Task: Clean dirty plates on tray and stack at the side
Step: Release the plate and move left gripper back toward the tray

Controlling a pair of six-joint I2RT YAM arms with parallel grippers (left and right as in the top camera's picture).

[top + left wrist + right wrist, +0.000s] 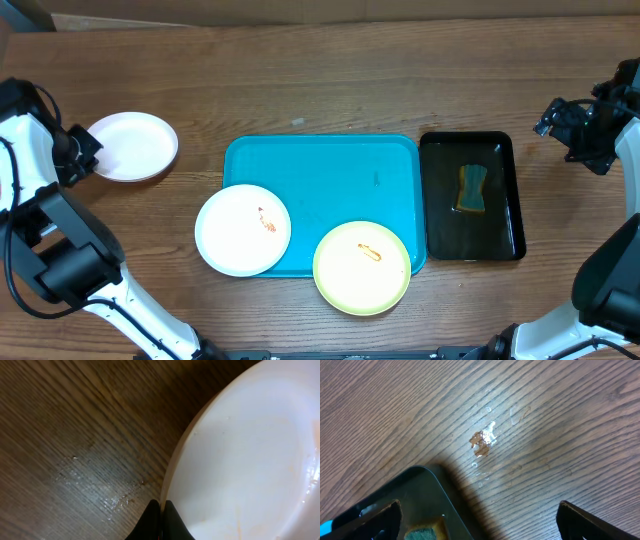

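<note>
One white plate is held above the table left of the turquoise tray. My left gripper is at its left rim. In the left wrist view the fingers are pinched together on the rim of this plate, which shows faint orange streaks. A second white plate with an orange-red smear overhangs the tray's front left corner. The yellow-green plate, also smeared, overhangs the tray's front edge. My right gripper is open and empty over bare table.
A black tray with a yellow-and-green sponge stands right of the turquoise tray; its corner and the sponge show in the right wrist view. A small wet brown spot is on the wood.
</note>
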